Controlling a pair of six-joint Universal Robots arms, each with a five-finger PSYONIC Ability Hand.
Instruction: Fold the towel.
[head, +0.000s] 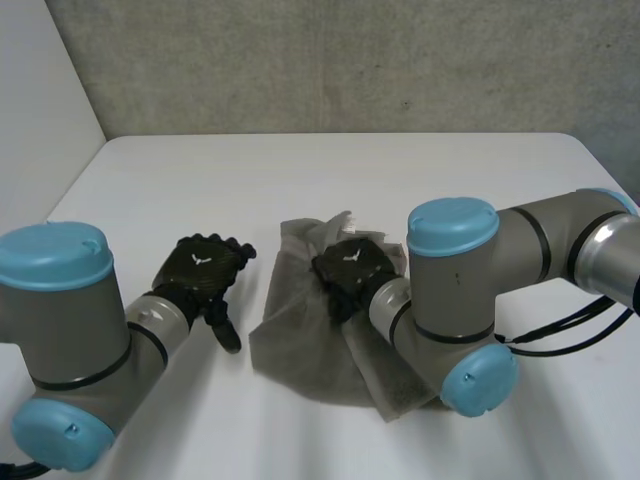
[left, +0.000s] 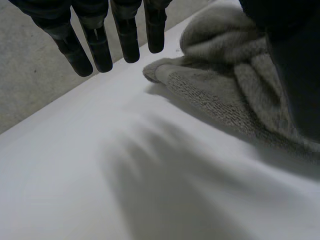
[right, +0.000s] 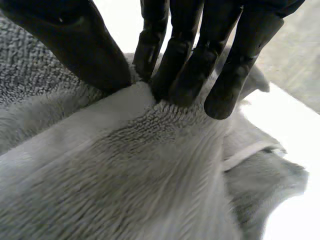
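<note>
While the towel (head: 300, 340) lay crumpled on the worktop (head: 330, 170) at the lower centre of the frame, the right robot hand (head: 352, 270) sat on its upper middle, reaching in from the right. Seen from that wrist, its thumb (right: 85, 45) and fingers (right: 190, 75) closed from either side on a raised ridge of towel (right: 125, 175), so it held a pinch of cloth. This looked like a grip taken to lift or drag that part over for a fold.

The left robot hand (head: 205, 268) hovered at the left centre of the frame, just beside the towel's left edge and apart from it. Seen from its own wrist, its fingers (left: 127, 40) hung straight and spread over bare worktop, holding nothing, with a rolled corner of towel (left: 215, 85) near the fingertips. It seemed placed to take that near edge, since one hand alone would hardly square a bunched towel.

No neat fold had been made yet. The cloth lay in loose heaps, one flap trailing toward the lower right under the right arm.

Counted: one towel, one worktop, two arms, two robot hands, one gripping and one free.
</note>
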